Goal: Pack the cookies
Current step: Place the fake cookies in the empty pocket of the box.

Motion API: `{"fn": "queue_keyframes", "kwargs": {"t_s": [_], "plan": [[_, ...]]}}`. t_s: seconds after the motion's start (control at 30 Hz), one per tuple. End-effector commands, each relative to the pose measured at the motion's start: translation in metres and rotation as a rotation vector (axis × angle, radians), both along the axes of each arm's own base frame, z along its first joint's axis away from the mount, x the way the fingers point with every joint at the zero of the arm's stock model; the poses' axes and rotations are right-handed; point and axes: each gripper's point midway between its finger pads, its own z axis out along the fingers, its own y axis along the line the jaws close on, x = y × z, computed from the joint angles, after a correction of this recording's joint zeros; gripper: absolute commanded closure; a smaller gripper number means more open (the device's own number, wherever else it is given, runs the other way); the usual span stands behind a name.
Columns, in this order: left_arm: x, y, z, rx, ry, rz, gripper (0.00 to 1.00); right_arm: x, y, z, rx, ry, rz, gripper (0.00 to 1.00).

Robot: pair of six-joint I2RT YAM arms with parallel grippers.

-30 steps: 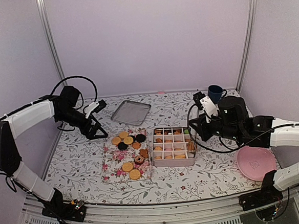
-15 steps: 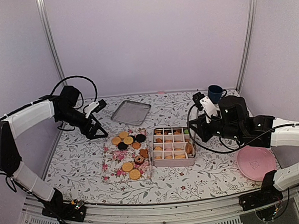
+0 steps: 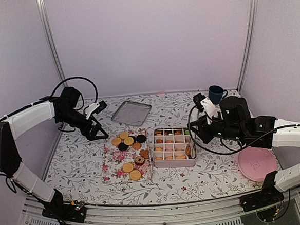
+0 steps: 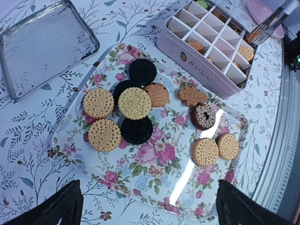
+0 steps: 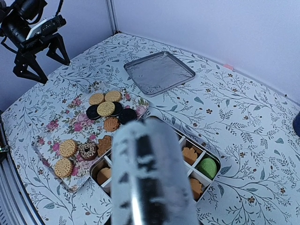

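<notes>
Two arms: the left one is over the table [image 3: 196, 181] left of the tray; the right one is at the box's right end.
Left gripper [image 3: 97, 132]: fingers spread wide, holding nothing.
Right gripper [image 3: 195, 135]: clamped on metal tongs [image 4: 272, 21]; an orange cookie [image 4: 255, 36] sits at the tong tips over the box's right end.
Cookies [image 4: 134, 103]: about a dozen, golden and dark, on the floral tray [image 4: 154, 173]; others in the divided box [image 4: 201, 75], with a green one in a corner cell.
Nearby: metal lid [image 4: 44, 47] behind the tray, blue cup [image 3: 215, 93], pink plate [image 3: 256, 164].
</notes>
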Motion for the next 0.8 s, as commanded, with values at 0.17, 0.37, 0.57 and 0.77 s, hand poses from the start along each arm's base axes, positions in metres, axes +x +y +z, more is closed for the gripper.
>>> {"fn": "queue_keyframes", "kwargs": {"t_s": [0.17,0.37,0.57,0.77], "plan": [[0.002,0.003,0.006,-0.007,-0.021,0.011,0.01,0.006,0.002,0.020,0.023,-0.050,-0.010,0.66],[0.002,0.001,0.010,-0.016,-0.027,0.006,0.01,0.007,0.003,0.033,0.036,-0.071,-0.008,0.62],[0.004,0.003,0.013,-0.012,-0.034,0.014,0.01,0.008,0.003,0.066,0.093,-0.127,-0.009,0.66],[0.018,0.016,0.019,-0.024,-0.039,0.074,0.01,0.009,0.035,0.104,0.204,-0.174,0.089,0.67]]}}
